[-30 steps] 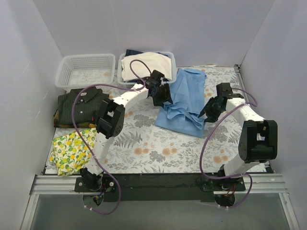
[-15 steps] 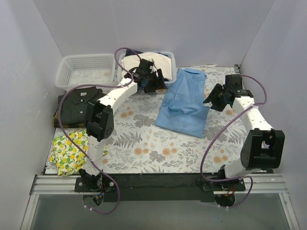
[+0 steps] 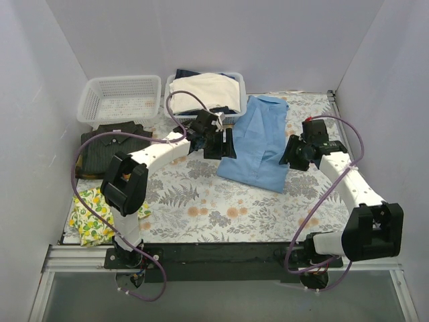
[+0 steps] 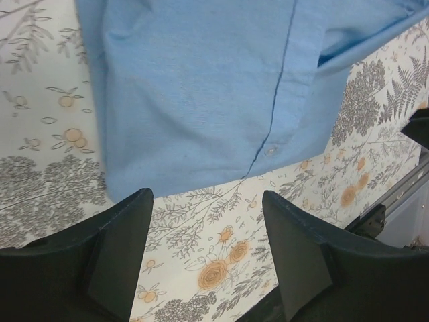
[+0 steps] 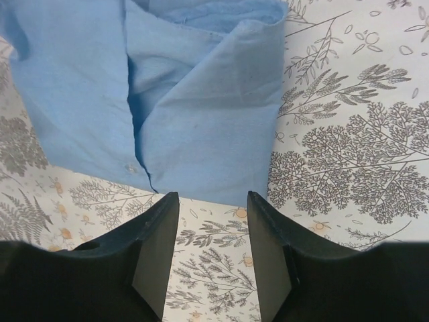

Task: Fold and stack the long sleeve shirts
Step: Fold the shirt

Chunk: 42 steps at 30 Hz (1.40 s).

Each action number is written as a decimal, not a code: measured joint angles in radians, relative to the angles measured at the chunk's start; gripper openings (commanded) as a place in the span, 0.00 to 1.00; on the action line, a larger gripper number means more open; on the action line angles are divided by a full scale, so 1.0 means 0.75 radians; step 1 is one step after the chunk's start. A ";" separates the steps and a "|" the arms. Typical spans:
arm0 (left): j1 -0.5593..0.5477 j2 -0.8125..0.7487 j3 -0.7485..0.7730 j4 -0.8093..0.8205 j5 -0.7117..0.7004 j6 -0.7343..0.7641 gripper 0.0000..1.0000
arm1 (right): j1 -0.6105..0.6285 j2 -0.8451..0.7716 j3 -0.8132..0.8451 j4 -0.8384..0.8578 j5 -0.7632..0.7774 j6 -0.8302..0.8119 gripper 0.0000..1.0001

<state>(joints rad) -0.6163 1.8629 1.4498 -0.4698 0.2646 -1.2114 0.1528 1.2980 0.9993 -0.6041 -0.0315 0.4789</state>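
– Blue shirt: where does it lie?

– Flat on the flowered table, right of the middle, with its collar toward the far wall. It is partly folded, and the front placket with a button faces up.

– And the grippers?

– One is on each side. The left gripper hangs at the shirt's left edge and the right gripper at its right edge, so the shirt sits between them.

– Is either one holding it?

– No. Both stand with their jaws apart and only bare table shows between them. In the left wrist view the cloth ends just beyond the left fingers. In the right wrist view the folded edge stops right at the tips of the right fingers. I cannot tell whether any tip touches the cloth.

– What about the other shirt?

– The dark shirt lies folded at the table's left edge, well apart from both grippers. An empty basket stands behind it, and a lemon cloth lies just in front of it.

– Anything near the blue one?

– A second basket, filled with cream clothes, stands at the far side, just beside the shirt's collar and behind the left gripper.
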 measured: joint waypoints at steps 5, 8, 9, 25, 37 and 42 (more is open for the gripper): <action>-0.069 0.059 -0.003 0.024 -0.010 -0.013 0.66 | 0.036 0.151 -0.006 0.007 -0.035 -0.034 0.51; -0.075 0.105 -0.004 0.025 -0.052 -0.034 0.67 | 0.049 0.269 -0.042 0.027 -0.052 -0.050 0.50; -0.073 0.118 -0.005 0.024 -0.069 -0.037 0.67 | 0.051 0.309 -0.054 0.028 -0.053 -0.053 0.50; -0.054 -0.089 -0.141 -0.039 -0.298 -0.094 0.75 | 0.293 0.260 -0.284 0.174 -0.170 -0.045 0.47; 0.103 -0.652 -0.632 -0.095 -0.431 -0.285 0.94 | 0.939 0.552 0.118 0.061 -0.220 -0.057 0.48; 0.104 -0.727 -0.721 -0.097 -0.397 -0.303 0.98 | 0.954 0.479 0.337 -0.013 -0.077 -0.083 0.51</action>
<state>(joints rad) -0.5381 1.3174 0.9089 -0.5423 -0.0334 -1.4384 0.8684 1.6573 1.2518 -0.6140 -0.0891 0.4168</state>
